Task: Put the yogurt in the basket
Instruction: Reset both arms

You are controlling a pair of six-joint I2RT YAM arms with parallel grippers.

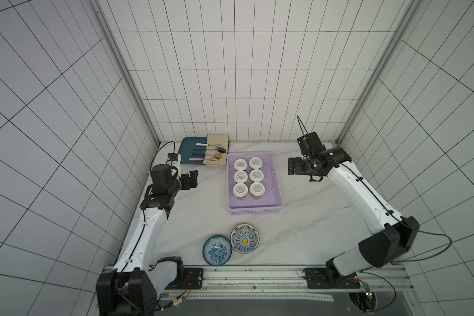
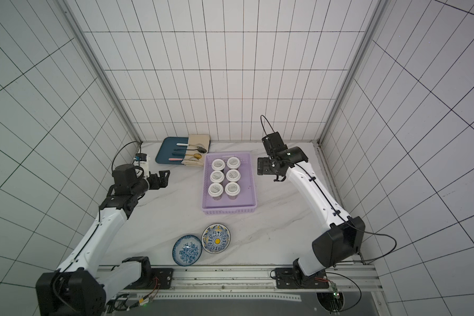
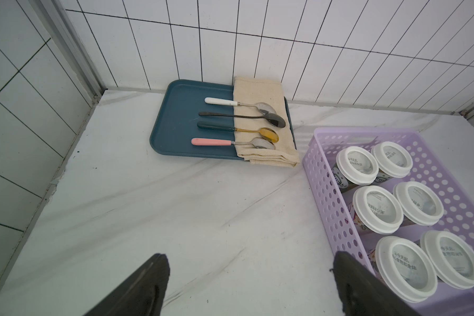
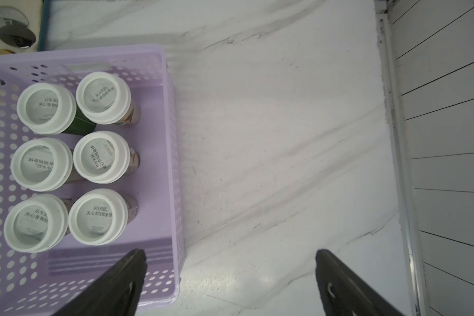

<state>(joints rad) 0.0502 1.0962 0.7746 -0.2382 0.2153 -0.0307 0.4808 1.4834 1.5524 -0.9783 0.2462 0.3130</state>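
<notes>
Though probably light and stiff at the lid, treat yogurt point(image 1: 240, 176) as thin-walled, easily tipped: grip just under the wide white lid. Find all six upright inside basket point(image 1: 253, 210) on desk point(image 1: 298, 219), left fingers point(image 3: 145, 287) and right fingers point(image 4: 121, 281) spread apart, empty.

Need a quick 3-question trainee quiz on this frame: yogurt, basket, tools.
1. Count: how many yogurt cups stand inside the basket?
2. True or false: the left tool is shut on a cup.
3. What lies on the dark blue tray?
A. nothing
B. four spoons, bowl ends resting on a cloth
C. a yogurt cup

Key:
1. Six, in two rows of three.
2. False: its jaws stand open and empty.
3. B.
</notes>
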